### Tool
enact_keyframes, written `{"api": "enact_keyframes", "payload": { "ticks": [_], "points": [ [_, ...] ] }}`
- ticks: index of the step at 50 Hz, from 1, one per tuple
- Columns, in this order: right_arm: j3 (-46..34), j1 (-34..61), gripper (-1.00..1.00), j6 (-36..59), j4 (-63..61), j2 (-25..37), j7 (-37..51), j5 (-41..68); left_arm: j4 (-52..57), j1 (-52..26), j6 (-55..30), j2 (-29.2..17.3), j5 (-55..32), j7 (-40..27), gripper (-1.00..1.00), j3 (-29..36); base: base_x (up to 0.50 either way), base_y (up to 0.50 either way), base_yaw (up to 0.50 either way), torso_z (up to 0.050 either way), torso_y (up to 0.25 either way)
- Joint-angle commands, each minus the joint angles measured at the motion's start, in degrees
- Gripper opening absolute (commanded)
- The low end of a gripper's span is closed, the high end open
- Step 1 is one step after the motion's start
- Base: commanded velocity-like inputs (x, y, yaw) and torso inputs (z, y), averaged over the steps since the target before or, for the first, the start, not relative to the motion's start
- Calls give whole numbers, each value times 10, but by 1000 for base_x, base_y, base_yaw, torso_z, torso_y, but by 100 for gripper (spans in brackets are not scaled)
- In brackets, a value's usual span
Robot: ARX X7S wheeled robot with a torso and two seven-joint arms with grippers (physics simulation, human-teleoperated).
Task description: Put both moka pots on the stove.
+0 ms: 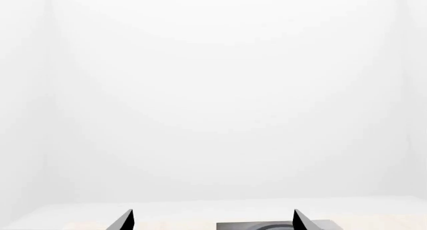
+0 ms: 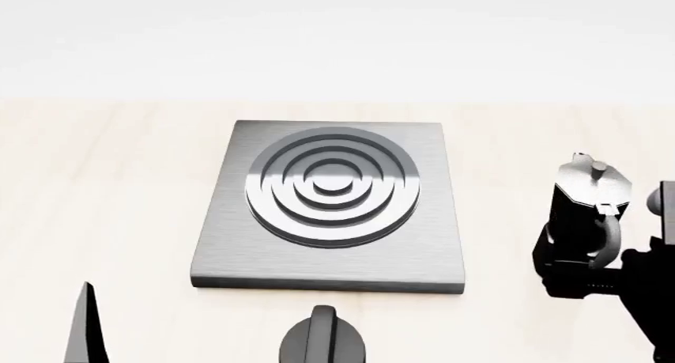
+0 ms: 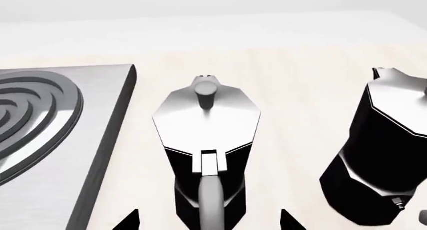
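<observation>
In the right wrist view one moka pot [image 3: 207, 155] stands upright on the table with its handle toward me. My right gripper [image 3: 209, 221] is open, its fingertips [image 3: 127, 221] spaced wide on either side of the pot's lower body and apart from it. A second moka pot [image 3: 380, 160] stands close beside the first, on the side away from the stove [image 3: 53, 135]. The head view shows the stove [image 2: 332, 205] bare, with one pot [image 2: 586, 221] to its right. My left gripper [image 1: 212, 221] is open and holds nothing, hanging away from the stove, off its front left.
A low round black knob [image 2: 322, 343] sits on the light wooden table [image 2: 106, 189] just in front of the stove. My right arm [image 2: 652, 300] fills the right edge in front of the pot. One left finger [image 2: 84, 331] shows at the lower left. A white wall lies beyond the table.
</observation>
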Motion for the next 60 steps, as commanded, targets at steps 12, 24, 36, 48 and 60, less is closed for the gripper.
{"api": "enact_keyframes", "payload": {
  "ticks": [12, 24, 36, 48, 60],
  "points": [
    [-10, 15, 100, -34, 55, -9, -2, -12, 1, 0, 1, -4, -2, -5, 100, 2, 0, 0, 0, 0, 0],
    [-10, 14, 100, -38, 61, -10, -2, -12, -2, -1, 3, -5, -3, -6, 100, 4, 0, 0, 0, 0, 0],
    [-12, 10, -100, -34, 52, -11, 0, -11, -4, -1, 6, -7, -3, -8, 100, 5, 0, 0, 0, 0, 0],
    [-17, 11, -100, -38, 54, -11, -2, -13, -4, -3, 5, -9, -5, -10, 100, 6, 0, 0, 0, 0, 0],
    [-10, 7, -100, 9, -95, -4, 19, 5, -4, -3, 5, -11, -4, -12, 100, 9, 0, 0, 0, 0, 0]
  ]
}}
